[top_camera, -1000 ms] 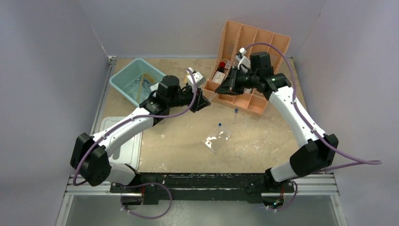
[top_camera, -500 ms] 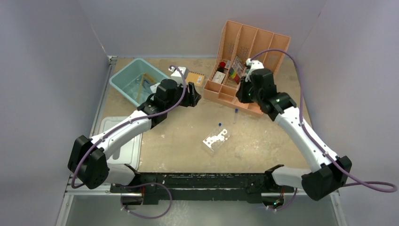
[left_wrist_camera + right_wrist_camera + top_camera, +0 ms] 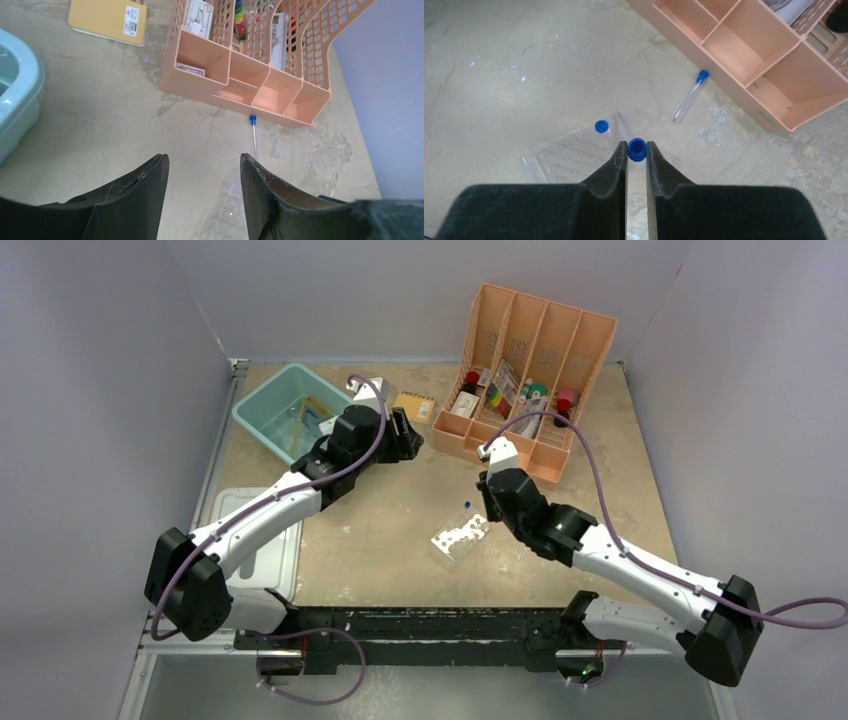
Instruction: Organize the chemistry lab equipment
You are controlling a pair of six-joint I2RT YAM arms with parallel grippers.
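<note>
My right gripper [image 3: 637, 151] is shut on a small blue-capped test tube [image 3: 637, 149], seen end-on between the fingertips, just above the clear plastic tube rack [image 3: 569, 159]. A second capped tube [image 3: 601, 126] is at the rack's far edge. A third tube [image 3: 687, 96] lies on the table by the peach divider; it also shows in the left wrist view [image 3: 254, 135]. In the top view the right gripper [image 3: 488, 508] hangs beside the rack [image 3: 458, 538]. My left gripper [image 3: 202, 167] is open and empty, held above the table near the notepad [image 3: 413, 405].
The peach divider [image 3: 545, 455] with bottles stands at the back right. A teal bin [image 3: 252, 412] at the back left holds blue-framed and amber items. A white tray [image 3: 225, 508] lies at the near left.
My right arm has swung from the peach divider down towards the near side and now hangs over the rack. My left gripper has pulled back a little to the left.
</note>
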